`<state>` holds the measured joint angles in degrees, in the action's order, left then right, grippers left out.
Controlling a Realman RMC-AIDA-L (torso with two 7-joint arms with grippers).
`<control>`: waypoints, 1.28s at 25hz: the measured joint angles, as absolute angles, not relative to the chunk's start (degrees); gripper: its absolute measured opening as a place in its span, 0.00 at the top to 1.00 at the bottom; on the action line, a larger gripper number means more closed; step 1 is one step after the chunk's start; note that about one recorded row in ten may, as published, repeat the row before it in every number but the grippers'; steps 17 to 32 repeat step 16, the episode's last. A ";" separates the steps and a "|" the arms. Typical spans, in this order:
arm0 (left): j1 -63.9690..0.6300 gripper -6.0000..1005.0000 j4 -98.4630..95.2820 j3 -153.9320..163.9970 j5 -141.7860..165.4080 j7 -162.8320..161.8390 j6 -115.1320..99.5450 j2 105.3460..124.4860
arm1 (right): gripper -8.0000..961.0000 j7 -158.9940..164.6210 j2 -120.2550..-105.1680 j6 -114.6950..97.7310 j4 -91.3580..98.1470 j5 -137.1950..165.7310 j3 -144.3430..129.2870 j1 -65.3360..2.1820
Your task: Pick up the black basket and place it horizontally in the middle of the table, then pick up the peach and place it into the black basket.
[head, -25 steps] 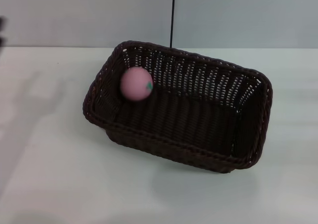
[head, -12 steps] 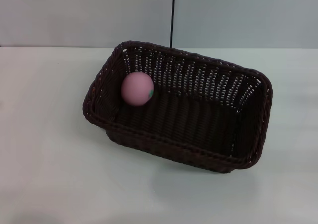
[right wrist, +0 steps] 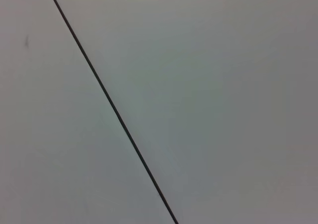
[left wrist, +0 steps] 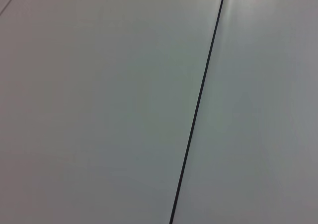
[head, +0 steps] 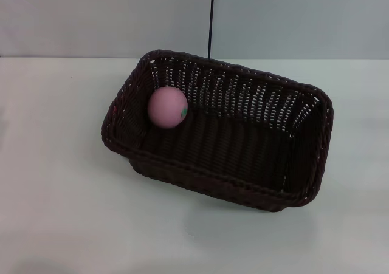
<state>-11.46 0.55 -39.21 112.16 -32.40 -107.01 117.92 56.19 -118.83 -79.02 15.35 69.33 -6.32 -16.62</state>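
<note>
The black basket (head: 255, 177) stands upright near the middle of the white table (head: 55, 195) in the head view, its long side running left to right and slightly skewed. The pink peach (head: 167, 107) lies inside it at the far left corner, against the woven wall, its green leaf mark facing right. Neither gripper shows in any view. Both wrist views show only a plain grey wall with a thin dark line.
A grey wall stands behind the table's far edge, with a thin dark vertical seam (head: 211, 19) above the basket. The same kind of line crosses the left wrist view (left wrist: 198, 105) and the right wrist view (right wrist: 112, 105).
The peach has rolled slightly inside the basket and come to rest at the far left corner. A dark shape at the head view's left edge has gone out of view.
</note>
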 joint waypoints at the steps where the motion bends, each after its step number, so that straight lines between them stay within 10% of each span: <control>1: -11.46 0.20 0.55 -39.21 112.16 -32.40 -107.01 117.92 | 0.43 56.19 -118.83 -79.02 15.35 69.33 -6.32 -16.62; 32: -11.68 0.20 0.70 -39.46 112.15 -34.01 -107.52 117.97 | 0.43 56.16 -118.82 -79.55 13.38 69.33 -3.74 -16.67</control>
